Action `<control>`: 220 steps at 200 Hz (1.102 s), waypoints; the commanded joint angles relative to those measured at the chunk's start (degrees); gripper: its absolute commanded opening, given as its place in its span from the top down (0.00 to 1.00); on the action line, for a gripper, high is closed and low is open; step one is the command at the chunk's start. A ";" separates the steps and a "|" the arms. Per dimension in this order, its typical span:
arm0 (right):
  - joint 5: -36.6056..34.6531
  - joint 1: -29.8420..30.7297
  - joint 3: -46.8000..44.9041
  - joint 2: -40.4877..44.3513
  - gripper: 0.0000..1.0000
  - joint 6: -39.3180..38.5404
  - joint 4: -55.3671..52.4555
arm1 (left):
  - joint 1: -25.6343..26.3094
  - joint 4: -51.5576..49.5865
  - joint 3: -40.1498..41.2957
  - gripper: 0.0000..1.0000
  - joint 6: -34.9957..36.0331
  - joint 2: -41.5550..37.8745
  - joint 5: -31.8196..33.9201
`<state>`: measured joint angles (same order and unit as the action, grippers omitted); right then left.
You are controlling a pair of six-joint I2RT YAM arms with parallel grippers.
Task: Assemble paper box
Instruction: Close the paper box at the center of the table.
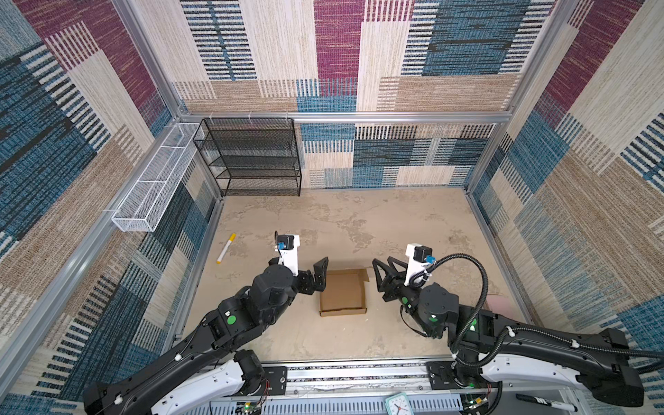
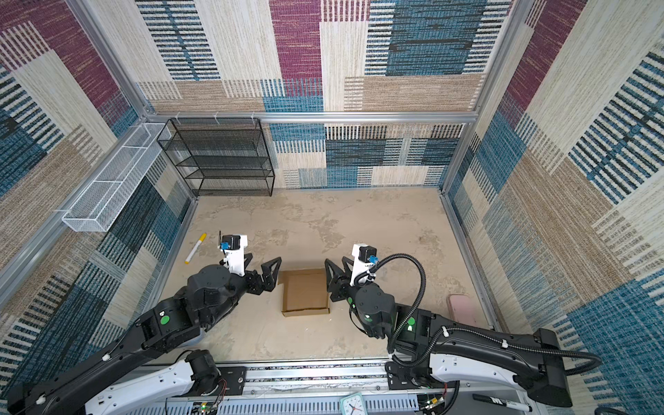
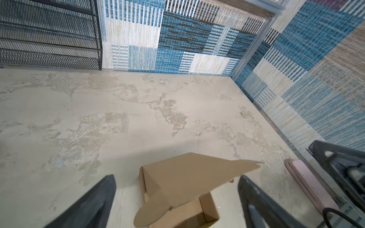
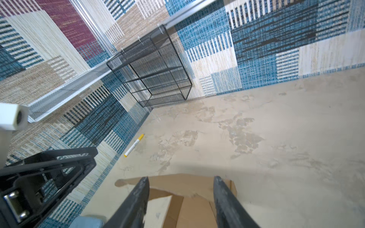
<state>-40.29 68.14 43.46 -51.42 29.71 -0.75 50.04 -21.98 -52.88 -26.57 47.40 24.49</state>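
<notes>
The paper box (image 1: 343,293) (image 2: 305,291) is a shallow brown cardboard tray on the table between my two arms. Its lid (image 3: 197,171) rises from the far side and leans over the tray, with a rounded tab hanging at one corner. My left gripper (image 1: 321,276) (image 2: 272,275) is open just off the box's left wall, and nothing sits between its fingers (image 3: 107,189). My right gripper (image 1: 379,277) (image 2: 332,276) stands just off the right wall with its jaws apart. Between its fingertips in the right wrist view I see cardboard (image 4: 195,209) lying below, not clamped.
A yellow-capped marker (image 1: 225,248) lies near the left wall. A black mesh shelf (image 1: 251,158) and a white mesh basket (image 1: 154,179) stand at the back left. A pink object (image 2: 463,309) lies by the right wall. A small clock (image 1: 397,404) sits at the front rail.
</notes>
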 commanded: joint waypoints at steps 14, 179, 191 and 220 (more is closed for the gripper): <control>18.73 -6.87 9.40 -6.76 0.44 -3.15 -3.13 | -11.09 -7.55 -8.81 0.01 0.41 9.06 -16.02; 45.51 -15.95 7.48 -19.19 0.43 6.53 3.96 | -15.85 -4.69 -2.09 0.04 -7.03 17.11 -34.36; 45.95 -15.99 6.84 -19.19 0.43 7.17 4.18 | -15.98 -4.18 -1.20 0.04 -7.33 16.60 -34.77; 45.72 -15.94 4.53 -18.29 0.43 8.40 4.61 | -16.12 -3.47 1.46 0.04 -7.99 15.45 -35.35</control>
<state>4.62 52.12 49.43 -70.48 36.03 1.30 34.13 -27.18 -52.99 -33.15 63.53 -9.37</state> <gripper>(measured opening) 0.570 0.957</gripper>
